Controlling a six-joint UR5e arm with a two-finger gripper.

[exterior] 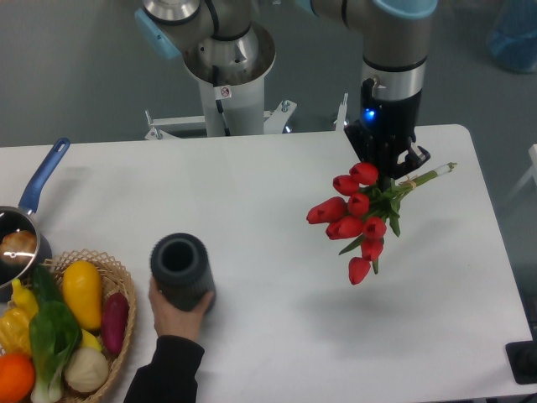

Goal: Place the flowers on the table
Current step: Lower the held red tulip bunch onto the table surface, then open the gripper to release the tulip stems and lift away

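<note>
Red flowers (357, 220) hang in the air above the right part of the table (277, 218), blooms tilted down to the left, pale stems pointing up to the right. The gripper (391, 170) pinches them near the stems. At the front left, a hand (174, 312) grips a dark cylinder (179, 266) beside a basket (117, 277) of vegetables. A blue-handled pot (21, 235) sits at the left edge.

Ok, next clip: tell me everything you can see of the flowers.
The flowers are a bunch of red tulips with green leaves and pale green stems bundled together. The gripper is shut on the bunch near where stems meet leaves, holding it above the table. The bunch hangs tilted, blooms down and to the left, stem ends poking up to the right. A soft shadow lies on the tabletop below, so nothing but the gripper touches it.
</note>
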